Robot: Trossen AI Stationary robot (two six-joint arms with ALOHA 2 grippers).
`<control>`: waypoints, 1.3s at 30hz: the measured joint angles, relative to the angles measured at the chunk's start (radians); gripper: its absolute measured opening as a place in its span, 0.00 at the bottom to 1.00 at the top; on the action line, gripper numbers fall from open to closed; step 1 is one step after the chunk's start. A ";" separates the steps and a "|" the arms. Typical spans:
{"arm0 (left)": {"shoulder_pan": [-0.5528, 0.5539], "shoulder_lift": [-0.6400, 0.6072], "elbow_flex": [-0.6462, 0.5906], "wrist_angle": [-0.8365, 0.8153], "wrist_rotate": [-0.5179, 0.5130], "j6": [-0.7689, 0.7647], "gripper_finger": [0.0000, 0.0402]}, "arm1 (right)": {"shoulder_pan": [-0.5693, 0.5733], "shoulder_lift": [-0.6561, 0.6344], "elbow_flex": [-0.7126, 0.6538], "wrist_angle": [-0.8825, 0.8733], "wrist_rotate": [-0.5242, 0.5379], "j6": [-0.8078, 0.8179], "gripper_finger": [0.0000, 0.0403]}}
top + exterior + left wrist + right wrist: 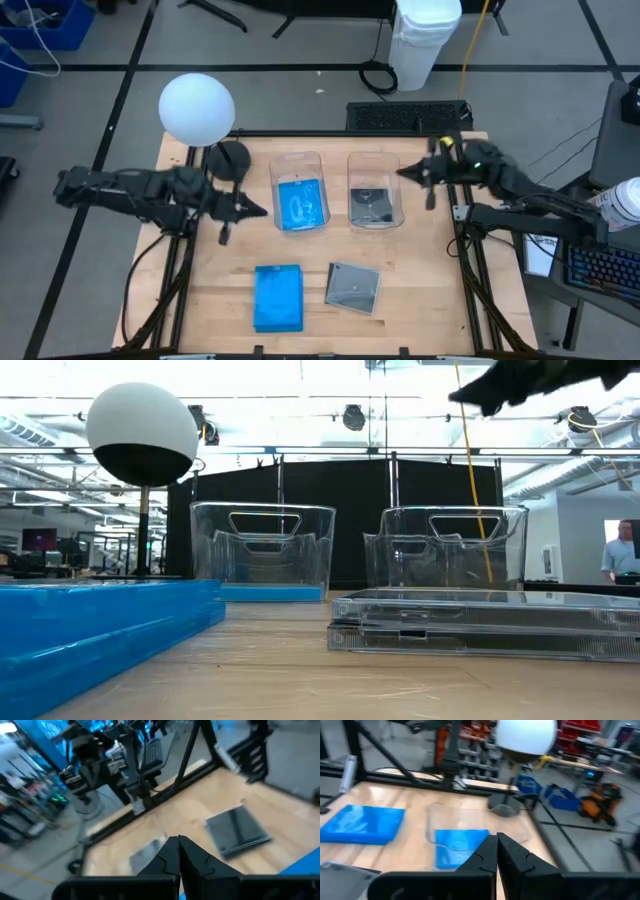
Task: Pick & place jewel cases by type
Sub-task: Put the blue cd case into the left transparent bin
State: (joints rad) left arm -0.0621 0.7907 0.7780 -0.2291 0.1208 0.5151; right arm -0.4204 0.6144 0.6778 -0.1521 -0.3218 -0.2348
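Observation:
A bright blue jewel case (278, 297) and a grey see-through jewel case (352, 287) lie flat on the table near its front edge. Two clear tubs stand at the middle. The left tub (283, 160) holds a blue case (300, 203), and the right tub (372, 160) holds a grey case (371, 207). My left gripper (264, 210) hangs shut and empty left of the blue tub, above the table. My right gripper (400, 172) hangs shut and empty right of the grey tub. In the left wrist view the shut fingers (178, 842) point toward the grey case (239, 830).
A white globe lamp (196, 108) stands on its dark base (230, 160) at the table's far left. A black keyboard (408, 117) lies past the far edge. Black frame rails (466, 270) run along the table's sides. Bare wood (420, 320) shows at the front right.

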 joint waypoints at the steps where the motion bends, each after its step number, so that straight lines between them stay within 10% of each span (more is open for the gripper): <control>1: 0.043 -0.019 -0.019 0.002 0.056 -0.032 0.01 | 0.019 0.001 -0.046 0.068 -0.001 0.021 0.00; 7: 0.118 -0.160 -0.139 0.026 0.112 -0.160 0.01 | 0.200 0.001 -0.200 0.261 0.142 0.095 0.00; 18: -0.044 -0.383 -0.351 0.093 -0.143 -0.316 0.00 | 0.623 0.058 -0.244 0.454 0.488 0.057 0.00; 23: -0.098 -0.399 -0.469 0.301 -0.020 -0.350 0.00 | 0.707 0.163 -0.245 0.536 0.604 0.071 0.00; 39: -0.232 -0.370 -0.513 0.170 -0.175 -0.499 0.02 | 0.892 0.583 -0.113 0.755 0.742 0.002 0.00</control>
State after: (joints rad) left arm -0.2944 0.4211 0.2653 -0.0593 -0.0540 0.0161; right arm 0.4716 1.1972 0.5652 0.6028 0.4199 -0.2331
